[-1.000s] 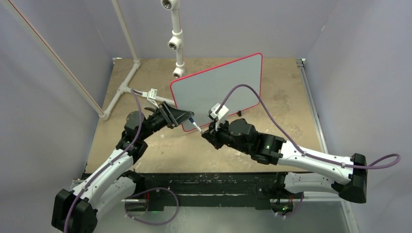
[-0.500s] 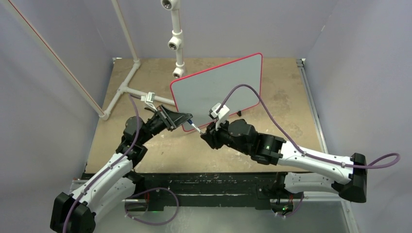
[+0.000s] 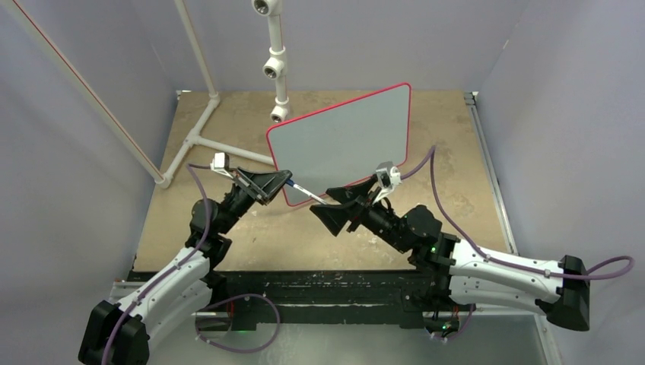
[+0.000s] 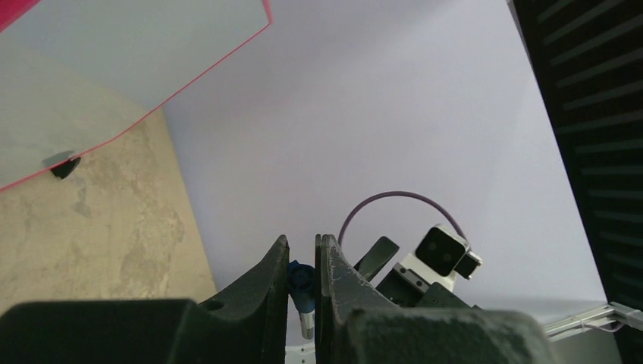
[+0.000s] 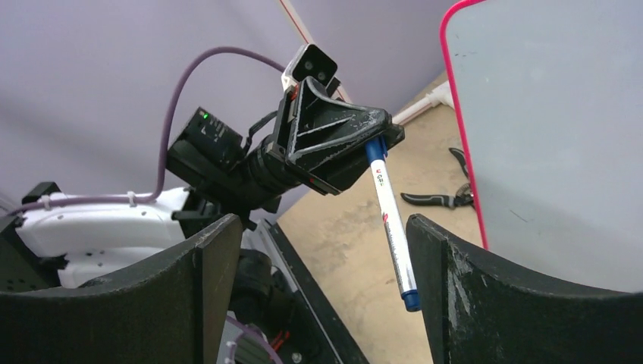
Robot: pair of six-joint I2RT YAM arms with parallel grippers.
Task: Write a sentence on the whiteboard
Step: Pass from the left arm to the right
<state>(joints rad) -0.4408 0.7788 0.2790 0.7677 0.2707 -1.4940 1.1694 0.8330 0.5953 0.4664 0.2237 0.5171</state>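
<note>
The whiteboard (image 3: 342, 137), pale grey with a thin red frame, stands tilted at mid-table; its face (image 5: 546, 114) is blank and the sentence is not in view. My left gripper (image 3: 287, 181) is shut on the blue top end of a white marker (image 3: 308, 193), just off the board's near-left corner. In the left wrist view the jaws (image 4: 303, 243) pinch that blue end (image 4: 301, 280). The marker (image 5: 390, 220) hangs down between the fingers of my right gripper (image 5: 326, 262), which is open and touches nothing. From above, the right gripper (image 3: 323, 204) faces the left one.
White pipe framing (image 3: 199, 129) lies at the back left, and a pipe column (image 3: 274, 61) stands behind the board. A black plier-like tool (image 5: 436, 199) lies on the table beside the board's red edge. The board's black foot (image 4: 64, 167) rests on the brown tabletop.
My right gripper has let go of the marker, opened wide and drawn back a little. The left gripper has shut on the marker's blue end and now holds it alone.
</note>
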